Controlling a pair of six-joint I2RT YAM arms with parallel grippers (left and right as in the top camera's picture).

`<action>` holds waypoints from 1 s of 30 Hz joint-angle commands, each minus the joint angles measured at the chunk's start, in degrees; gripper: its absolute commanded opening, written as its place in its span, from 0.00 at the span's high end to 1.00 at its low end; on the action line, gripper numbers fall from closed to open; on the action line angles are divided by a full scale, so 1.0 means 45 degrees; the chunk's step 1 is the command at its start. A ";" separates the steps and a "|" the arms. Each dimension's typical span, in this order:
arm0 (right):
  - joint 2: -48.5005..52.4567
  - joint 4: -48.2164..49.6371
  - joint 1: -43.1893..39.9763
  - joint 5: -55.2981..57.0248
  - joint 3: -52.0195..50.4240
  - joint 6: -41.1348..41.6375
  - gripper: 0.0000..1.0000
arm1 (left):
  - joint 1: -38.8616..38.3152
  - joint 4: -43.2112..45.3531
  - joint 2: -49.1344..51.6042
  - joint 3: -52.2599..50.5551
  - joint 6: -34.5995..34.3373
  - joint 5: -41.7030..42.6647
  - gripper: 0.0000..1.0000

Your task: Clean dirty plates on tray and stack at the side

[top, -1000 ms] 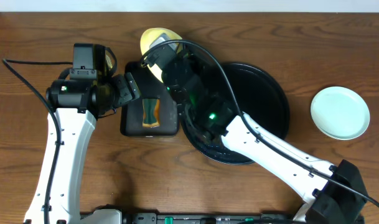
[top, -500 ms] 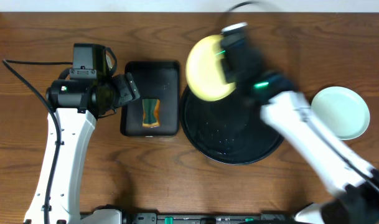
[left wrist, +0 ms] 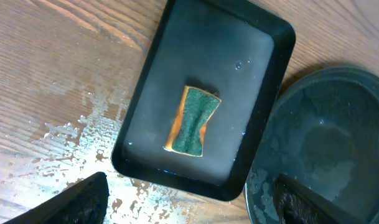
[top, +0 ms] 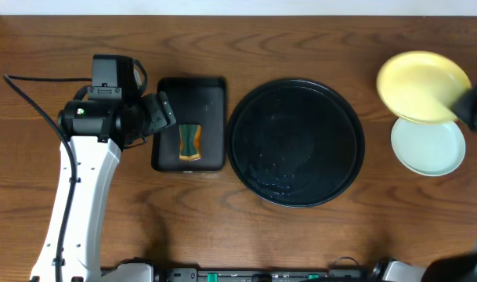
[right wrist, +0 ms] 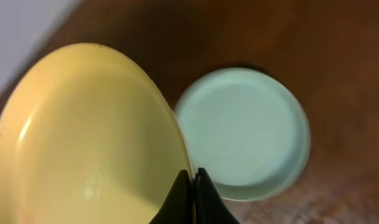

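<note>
My right gripper [right wrist: 193, 180] is shut on the rim of the pale yellow plate [top: 422, 86], holding it in the air over the far edge of a mint-green plate [top: 430, 149] at the table's right side. Both plates show in the right wrist view: the yellow plate [right wrist: 83, 137] and the green plate [right wrist: 245, 134]. The large round black tray [top: 297, 141] holds no plates, only wet streaks. My left gripper [left wrist: 189, 205] is open and empty, hovering above the left edge of the small rectangular tray. Only one green plate is visible.
A small rectangular black tray [top: 189, 98] left of the round tray holds a green-and-orange sponge [top: 190, 142]. In the left wrist view the wood beside that tray [left wrist: 83, 130] is wet with splashes.
My right arm swung from the left of the round tray across to the far right, carrying the yellow plate above the green plate. My left arm has not moved.
</note>
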 commanded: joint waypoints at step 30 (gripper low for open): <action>-0.5149 0.1948 0.3172 -0.7140 -0.2259 -0.3512 0.43 | 0.0039 -0.0024 -0.0029 0.0287 -0.0015 0.0024 0.15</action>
